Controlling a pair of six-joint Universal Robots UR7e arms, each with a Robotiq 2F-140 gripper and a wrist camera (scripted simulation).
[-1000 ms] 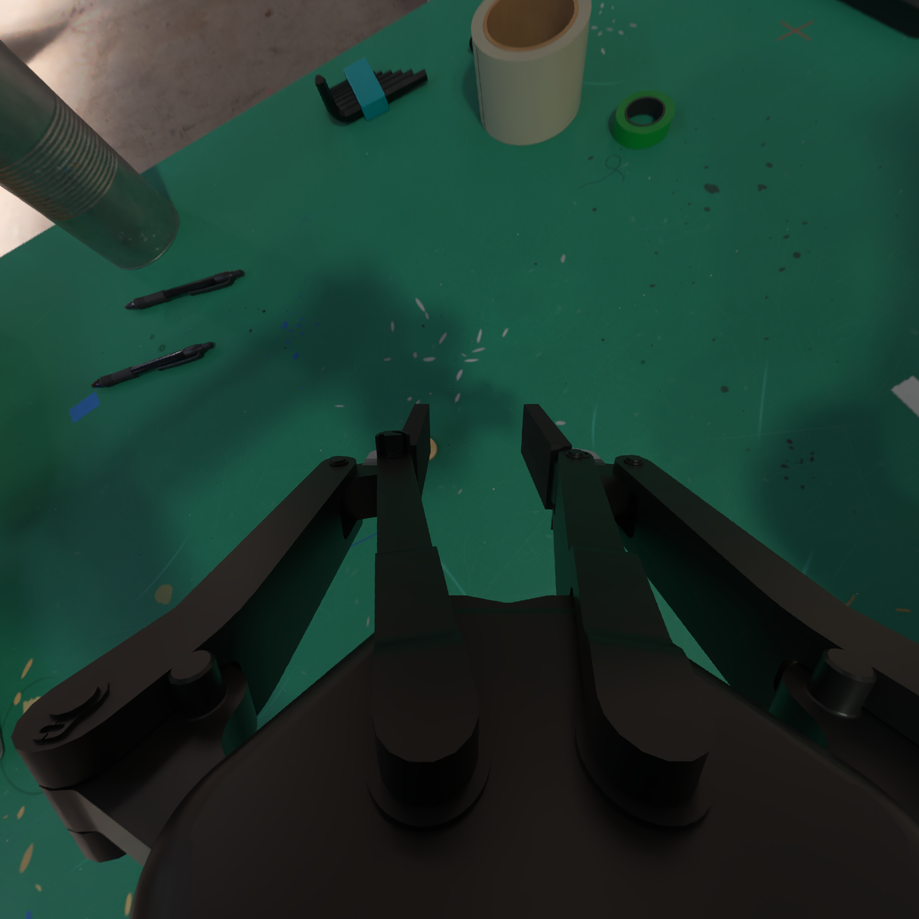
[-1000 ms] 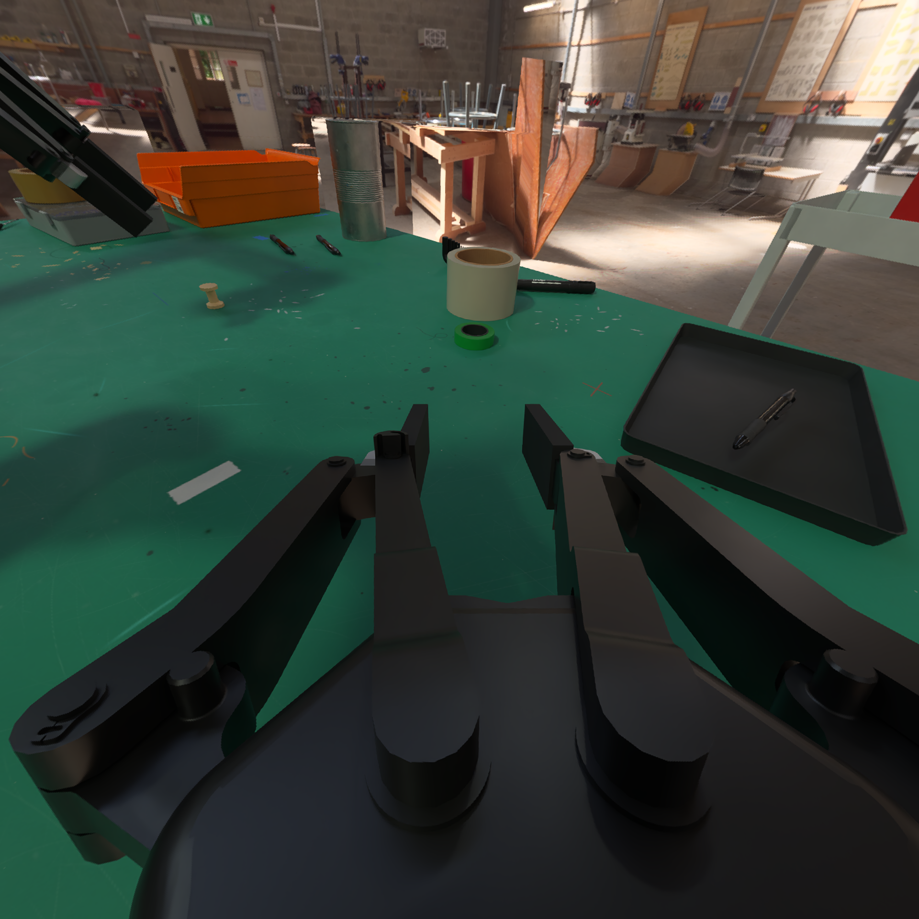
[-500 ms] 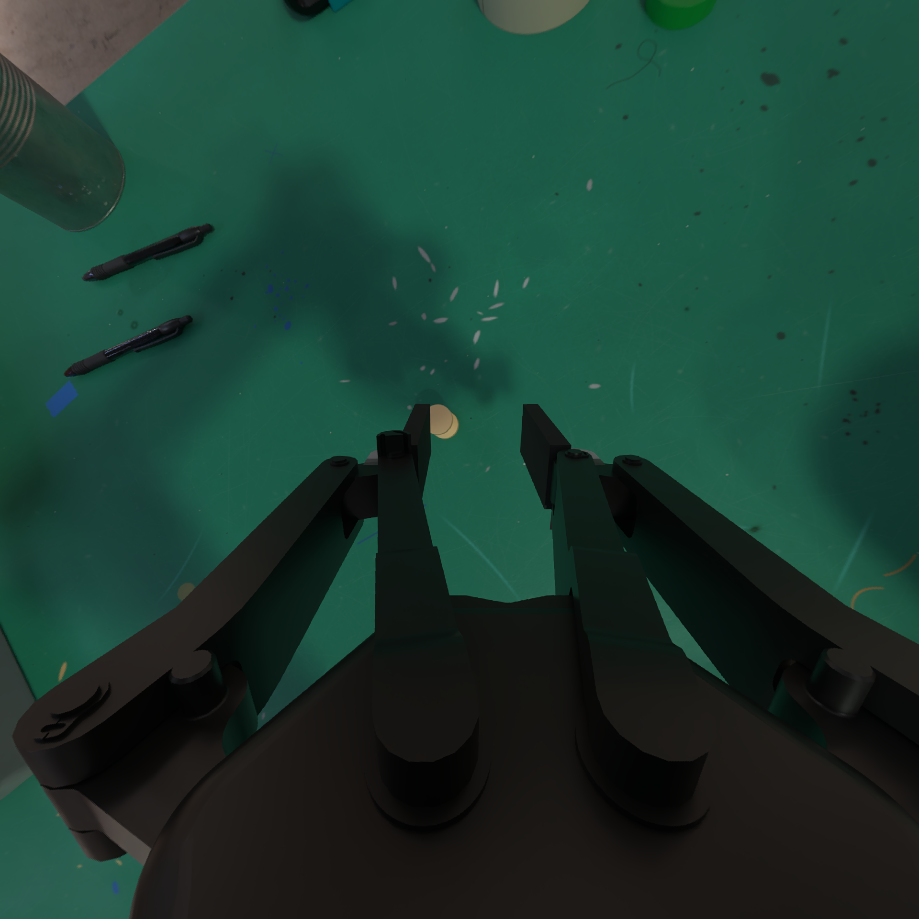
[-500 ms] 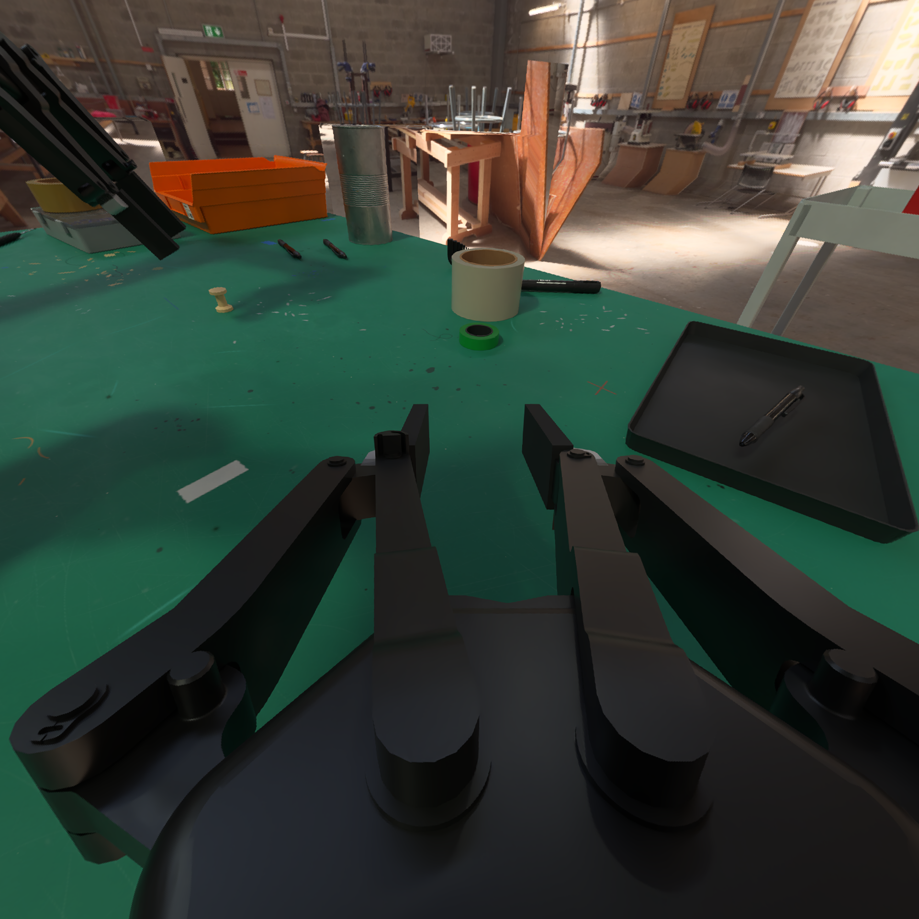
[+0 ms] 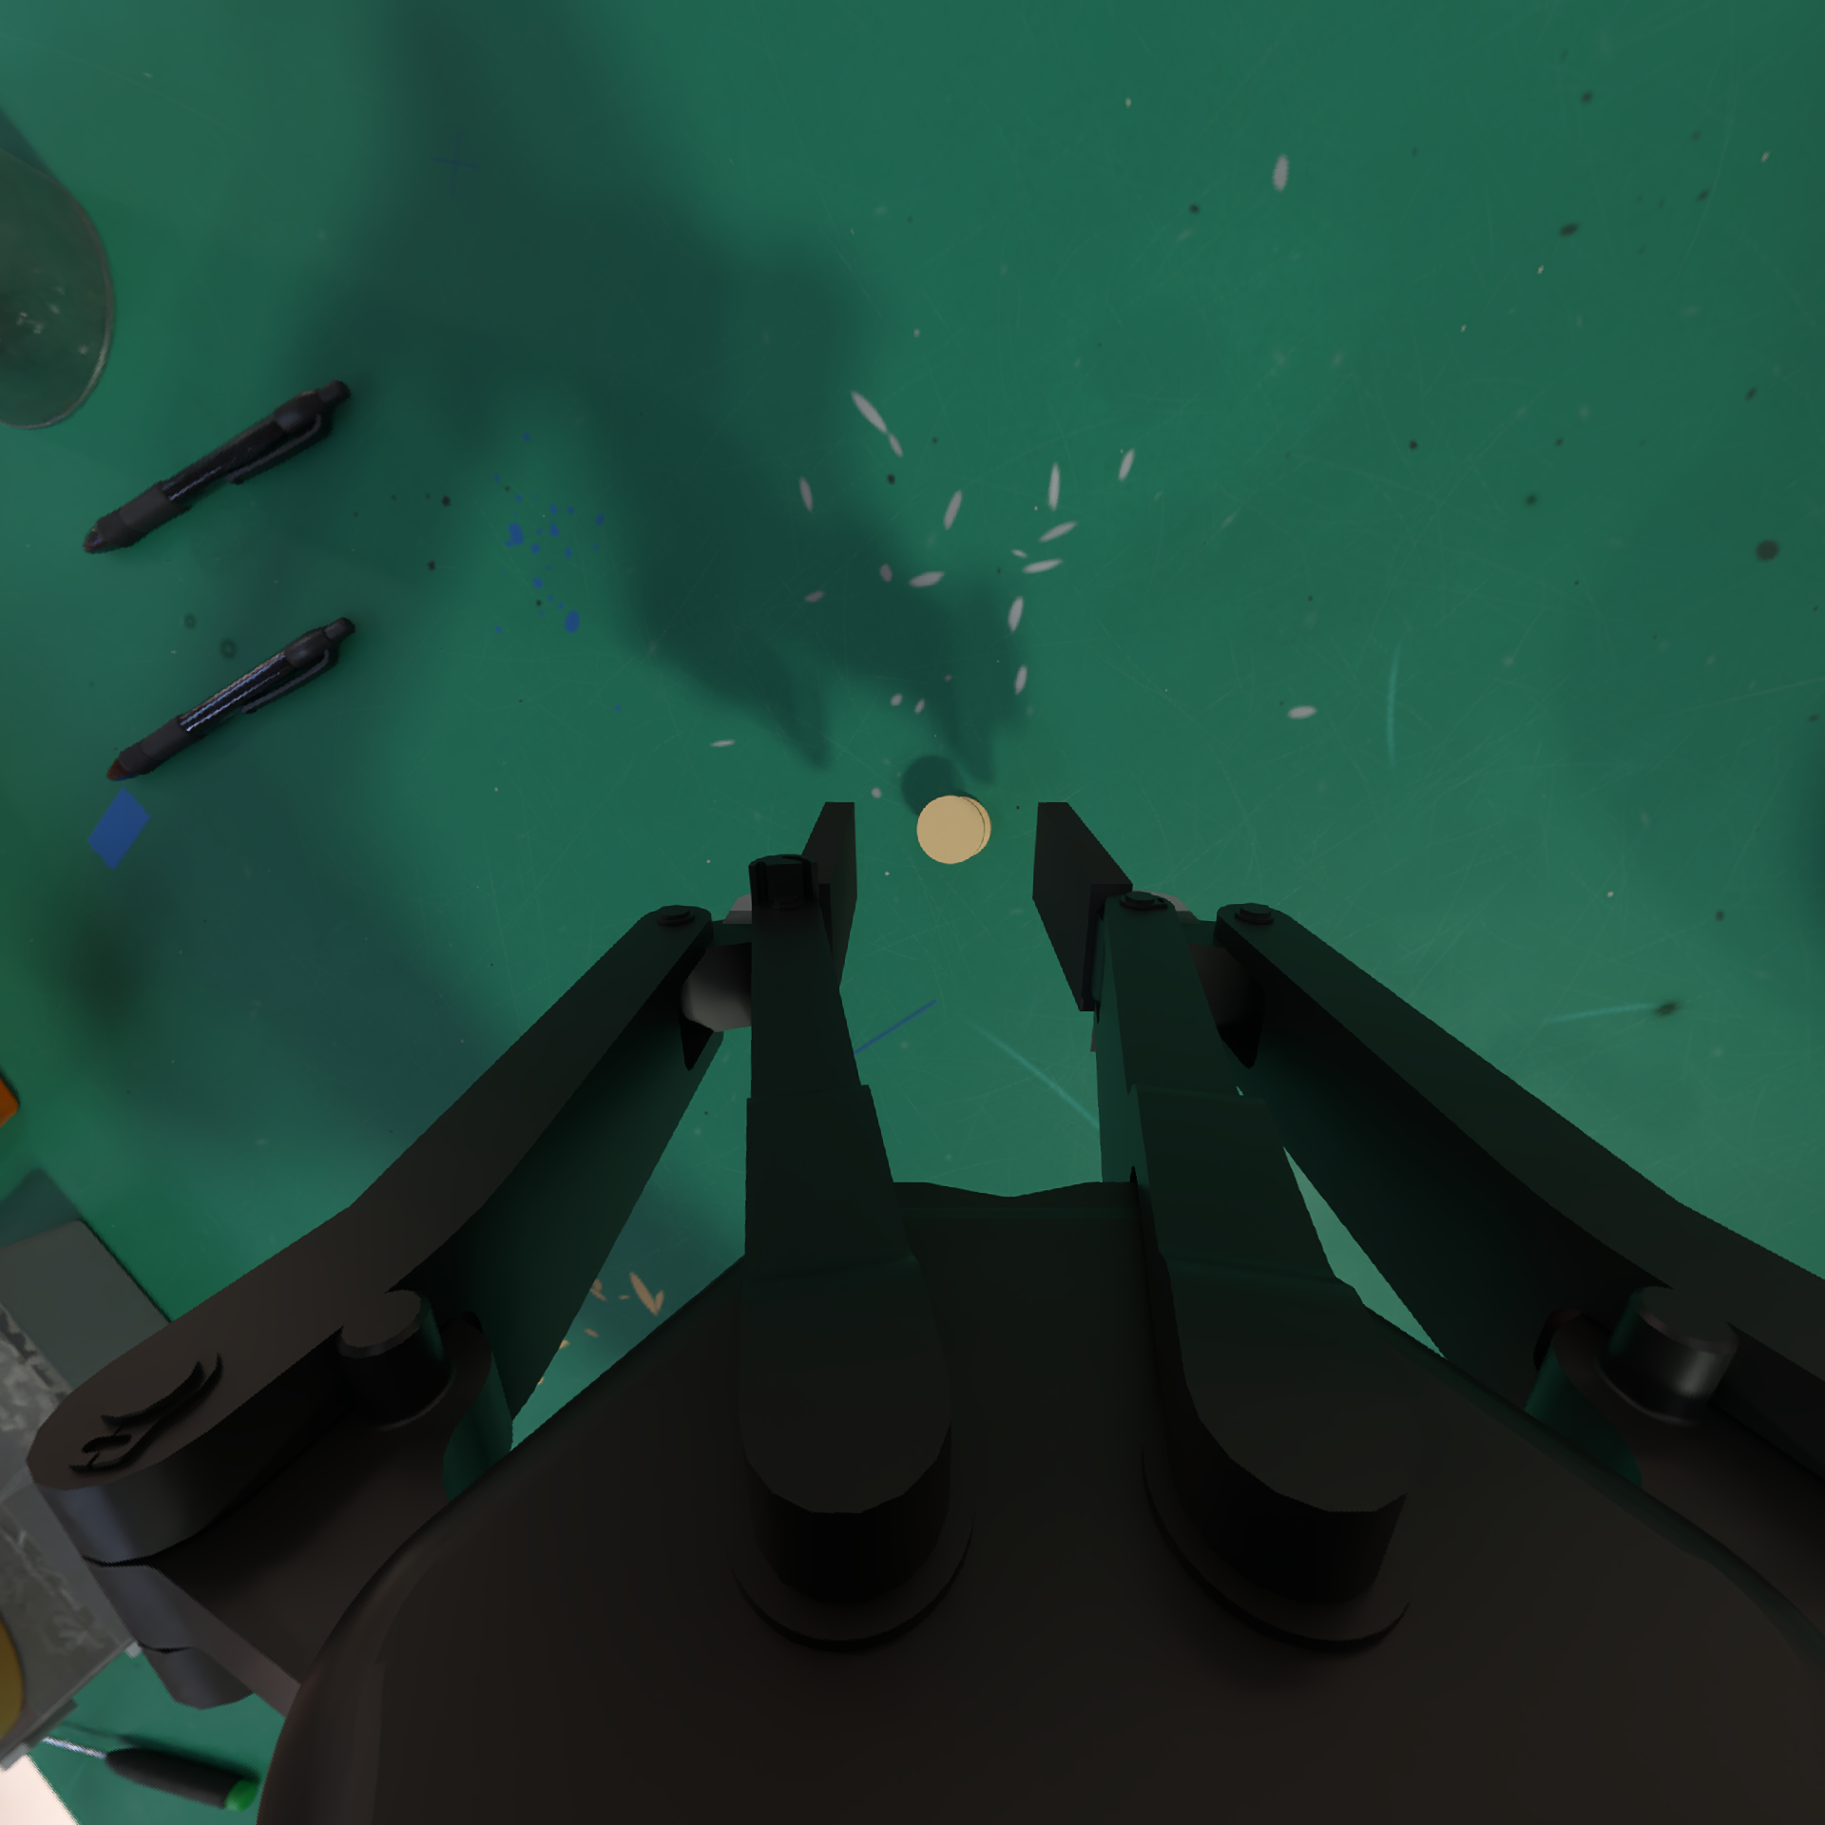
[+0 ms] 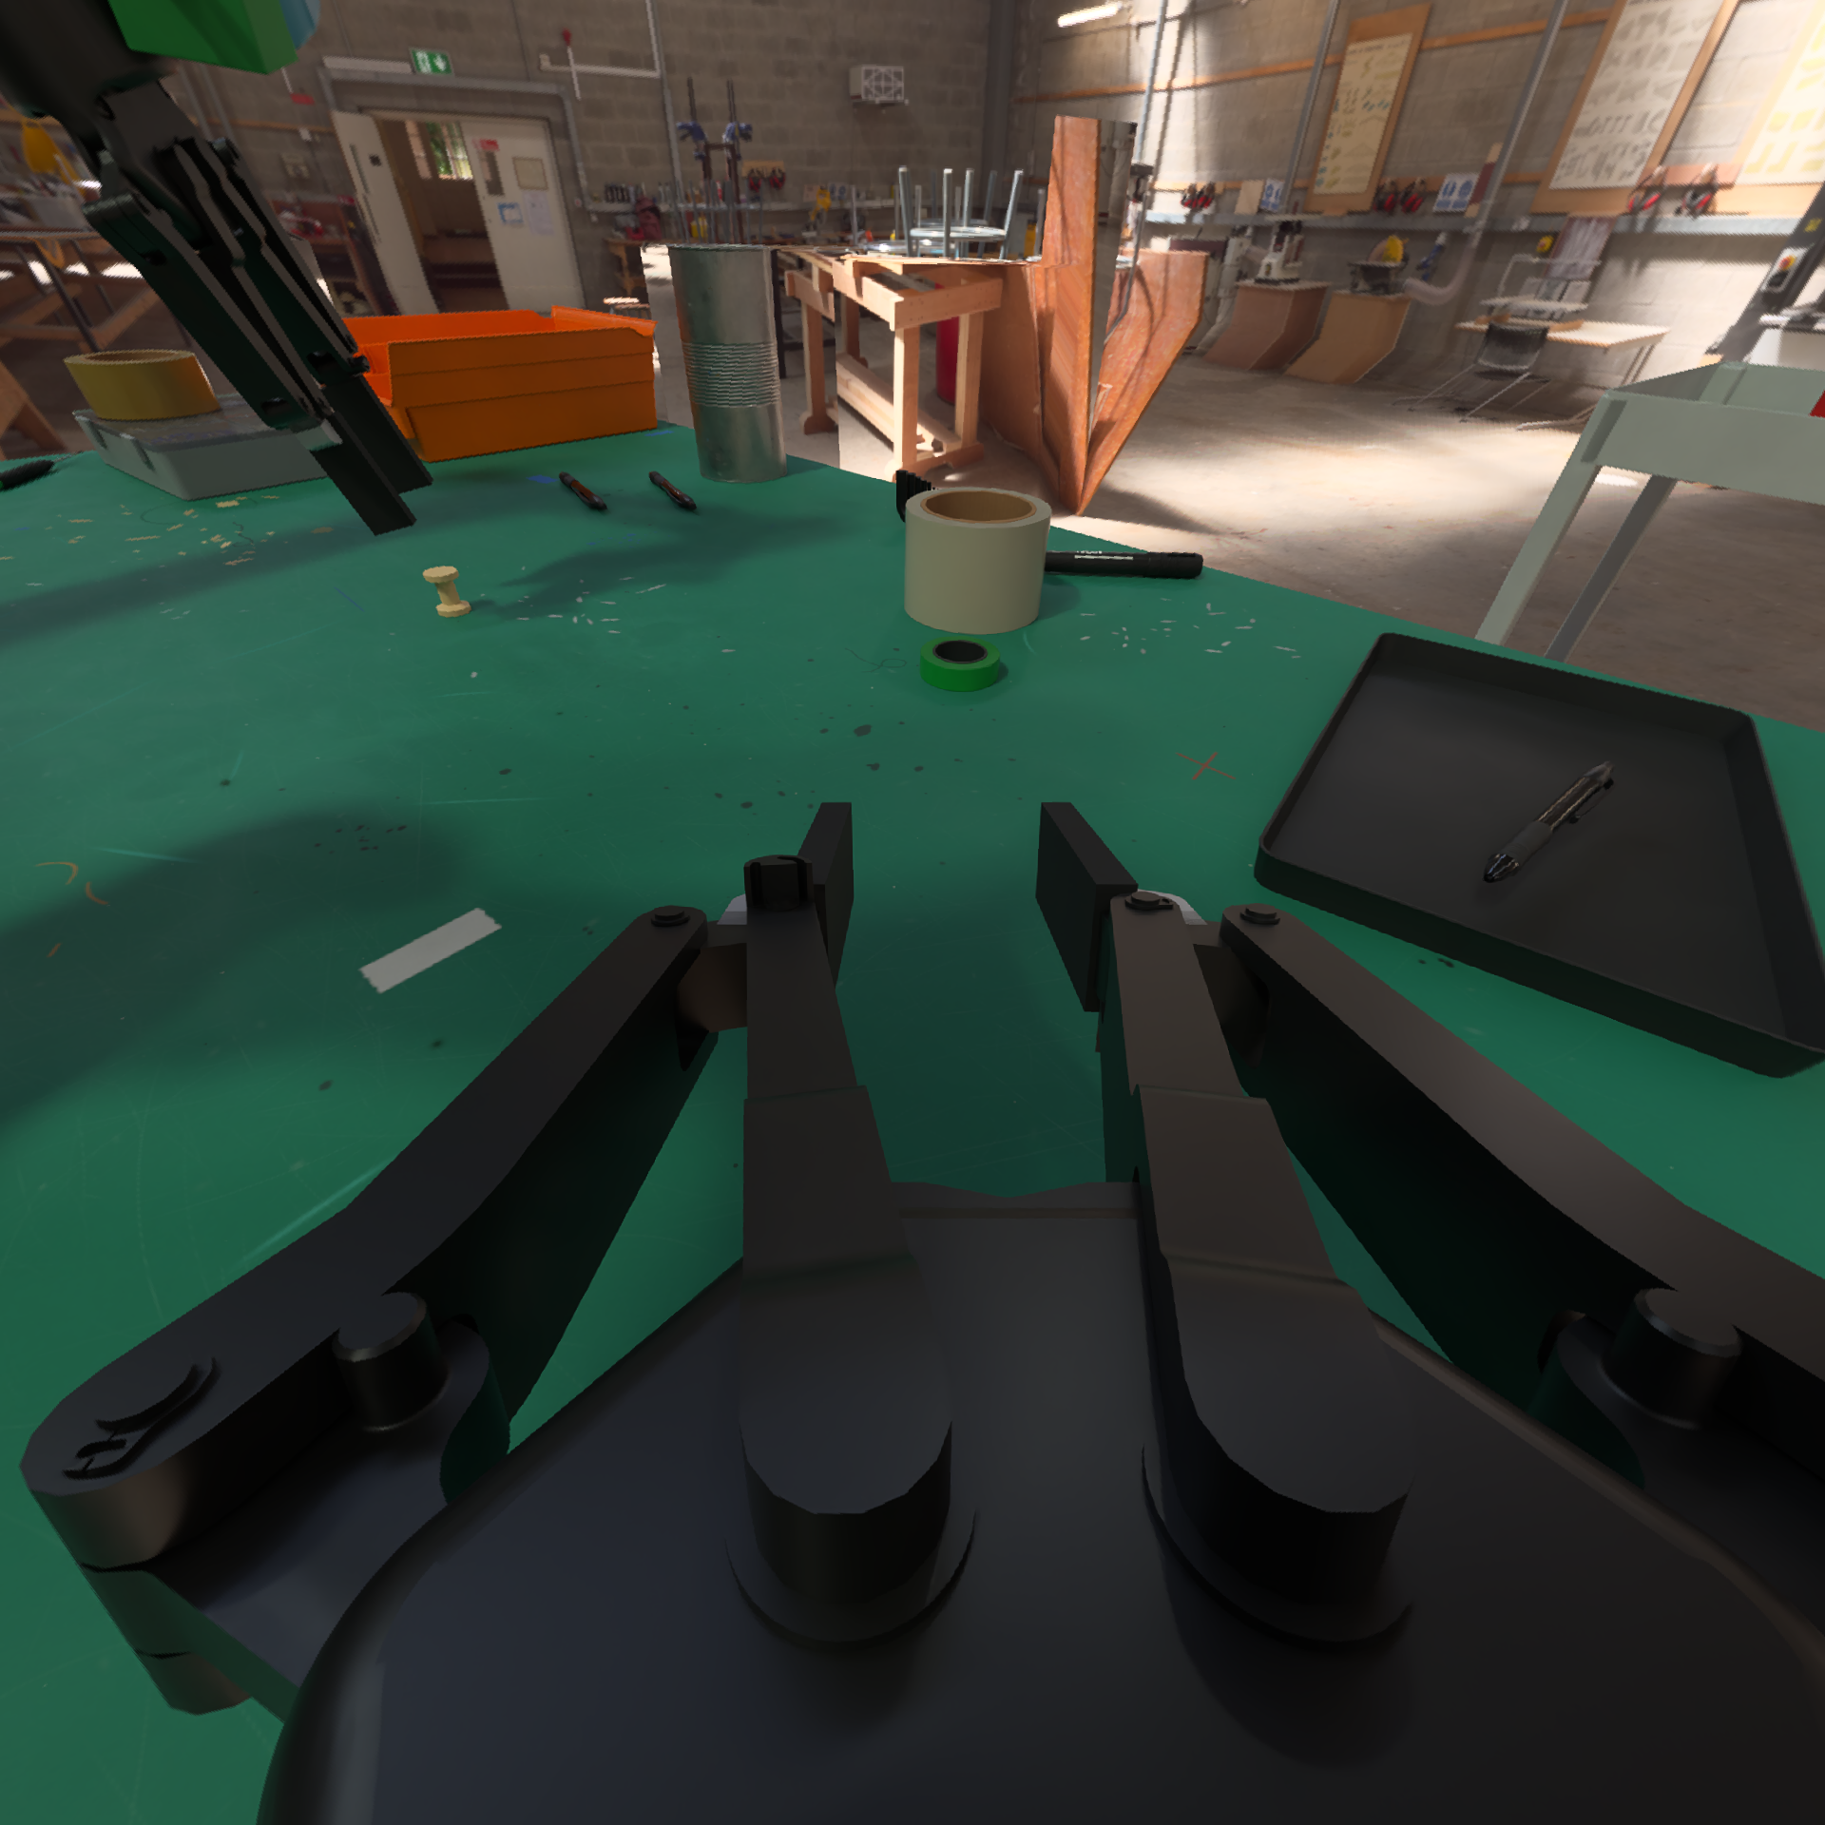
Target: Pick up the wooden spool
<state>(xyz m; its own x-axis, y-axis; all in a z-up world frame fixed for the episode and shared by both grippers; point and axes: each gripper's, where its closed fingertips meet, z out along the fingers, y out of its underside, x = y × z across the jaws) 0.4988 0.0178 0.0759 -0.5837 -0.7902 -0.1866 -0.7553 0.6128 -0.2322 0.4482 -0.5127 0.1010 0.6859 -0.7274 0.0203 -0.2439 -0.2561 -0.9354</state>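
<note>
Right wrist view: black tray (image 6: pixel 1402 751) holds a pen (image 6: pixel 1550 820); both pincers gape, empty

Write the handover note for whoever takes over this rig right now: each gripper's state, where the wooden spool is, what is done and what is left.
Left gripper: open, empty, pointing down at the green table, above the wooden spool.
Right gripper: open, empty, low over the table, far from the spool.
Wooden spool: standing upright on the table, seen between the left fingertips from above, about midway; the right wrist view shows the left gripper not yet down to it.
Done: left gripper lined up over the spool.
Left: lower, close on the spool, lift.
</note>
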